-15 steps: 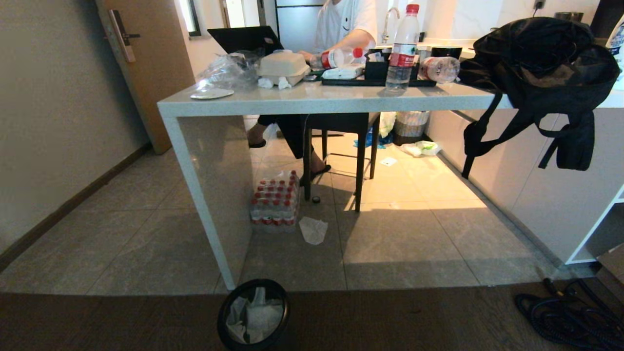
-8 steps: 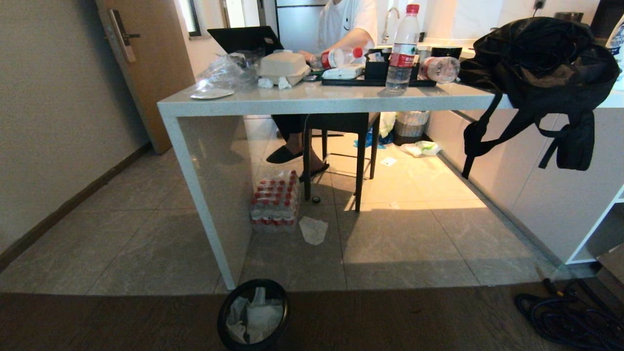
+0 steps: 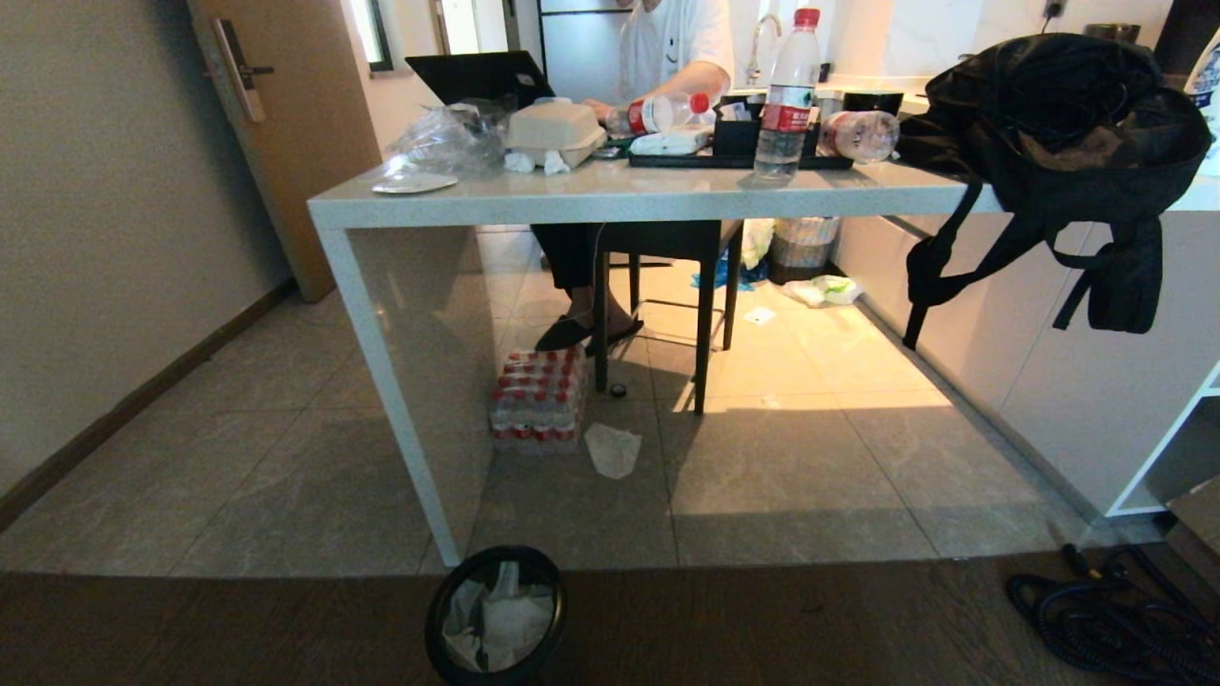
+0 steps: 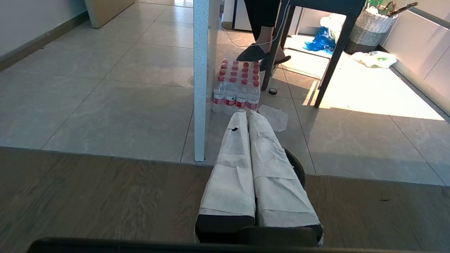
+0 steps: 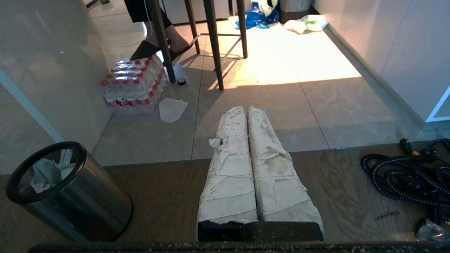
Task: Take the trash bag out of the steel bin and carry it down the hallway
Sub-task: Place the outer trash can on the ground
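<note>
The steel bin [image 3: 435, 610], small and round with a brushed metal wall [image 5: 88, 196] and a dark rim, stands on the wood floor by the table's near leg. Thin crumpled white plastic, the trash bag [image 3: 505, 619], lies inside it [image 5: 42, 172]. Neither arm shows in the head view. My left gripper [image 4: 248, 114] is almost shut, its white-wrapped fingers [image 4: 232, 168] pointing over the bin, whose rim [image 4: 298, 167] peeks out behind them. My right gripper [image 5: 246, 109] is shut and empty, to the right of the bin. The hallway is out of view.
A white table [image 3: 610, 200] stands ahead with a person seated behind it. Under it are a pack of water bottles [image 3: 538, 400] and a flat white wrapper scrap [image 3: 613, 448]. A black backpack [image 3: 1048, 133] hangs at right; a coiled cable [image 3: 1115, 619] lies on the floor.
The seated person's feet have shifted under the table. Both grippers, the bin and the bag have not moved.
</note>
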You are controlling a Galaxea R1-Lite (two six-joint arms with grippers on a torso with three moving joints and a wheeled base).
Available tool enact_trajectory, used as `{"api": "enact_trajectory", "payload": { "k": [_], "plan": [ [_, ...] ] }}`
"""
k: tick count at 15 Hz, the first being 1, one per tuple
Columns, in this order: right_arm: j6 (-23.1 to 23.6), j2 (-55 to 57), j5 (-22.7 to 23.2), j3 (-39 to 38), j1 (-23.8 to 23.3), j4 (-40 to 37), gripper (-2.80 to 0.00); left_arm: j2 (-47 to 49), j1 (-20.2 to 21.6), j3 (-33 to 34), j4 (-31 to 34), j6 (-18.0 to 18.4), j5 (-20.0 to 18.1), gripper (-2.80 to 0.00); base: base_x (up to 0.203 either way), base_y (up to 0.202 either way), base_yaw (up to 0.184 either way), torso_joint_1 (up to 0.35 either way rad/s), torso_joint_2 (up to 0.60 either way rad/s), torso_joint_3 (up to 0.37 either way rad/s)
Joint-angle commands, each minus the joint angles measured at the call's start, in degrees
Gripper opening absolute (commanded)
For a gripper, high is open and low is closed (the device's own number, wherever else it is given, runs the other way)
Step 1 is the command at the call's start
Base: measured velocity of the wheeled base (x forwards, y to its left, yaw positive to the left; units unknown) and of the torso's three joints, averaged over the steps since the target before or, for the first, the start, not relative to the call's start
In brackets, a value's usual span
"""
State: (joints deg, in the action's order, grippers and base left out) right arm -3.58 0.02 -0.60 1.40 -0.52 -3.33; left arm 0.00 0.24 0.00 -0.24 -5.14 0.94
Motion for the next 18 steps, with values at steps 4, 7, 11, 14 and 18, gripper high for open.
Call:
{"api": "enact_trajectory", "payload": {
  "k": [4, 7, 11, 14, 18],
  "plan": [
    [0.0, -0.1, 0.0, 0.0, 0.0, 0.0, -2.80, 0.0, 0.0, 0.1, 0.0, -0.1, 0.1, -2.80, 0.000, 0.000, 0.000, 0.000, 0.00, 0.000],
    [0.0, -0.1, 0.0, 0.0, 0.0, 0.0, -2.80, 0.0, 0.0, 0.0, 0.0, 0.0, 0.1, -2.80, 0.000, 0.000, 0.000, 0.000, 0.00, 0.000],
    [0.0, -0.1, 0.0, 0.0, 0.0, 0.0, -2.80, 0.0, 0.0, 0.0, 0.2, 0.0, 0.3, -2.80, 0.000, 0.000, 0.000, 0.000, 0.00, 0.000],
    [0.0, -0.1, 0.0, 0.0, 0.0, 0.0, -2.80, 0.0, 0.1, 0.0, 0.3, 0.6, 0.1, -2.80, 0.020, 0.000, 0.000, 0.001, 0.00, -0.002],
    [0.0, -0.1, 0.0, 0.0, 0.0, 0.0, -2.80, 0.0, 0.0, 0.1, 0.2, 0.2, 0.2, -2.80, 0.052, 0.000, 0.002, 0.001, 0.00, 0.001]
  ]
}}
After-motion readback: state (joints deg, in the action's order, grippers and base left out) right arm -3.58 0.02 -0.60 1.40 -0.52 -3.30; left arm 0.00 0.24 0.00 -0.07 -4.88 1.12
